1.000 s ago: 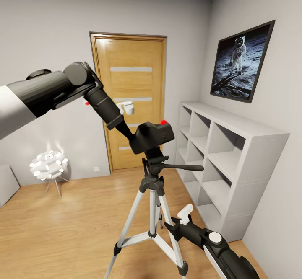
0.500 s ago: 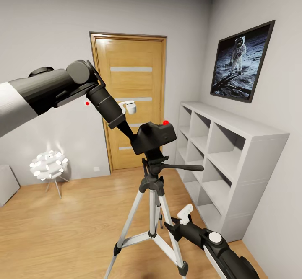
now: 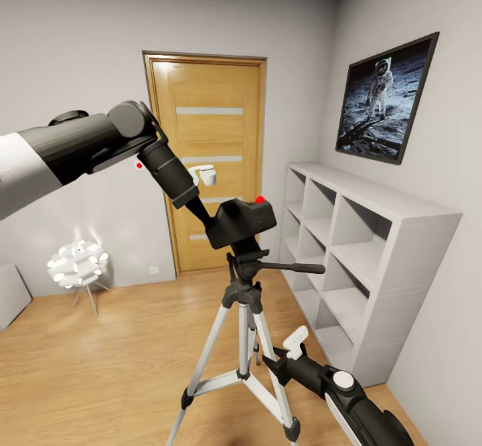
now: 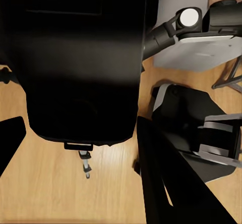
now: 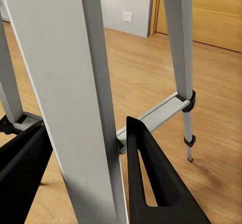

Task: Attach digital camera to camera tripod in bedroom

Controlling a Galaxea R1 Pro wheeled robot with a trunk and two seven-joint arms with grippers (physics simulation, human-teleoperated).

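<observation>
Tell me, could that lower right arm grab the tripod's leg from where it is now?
Probably yes. In the right wrist view the right pincer sits open with a silver leg of the camera tripod standing between its two black fingers, and nothing blocks them. Whether they touch it I cannot tell.

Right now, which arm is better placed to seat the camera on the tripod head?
Left. Its end effector already holds the digital camera directly over the camera tripod head. The right end effector sits low, straddling a tripod leg.
</observation>
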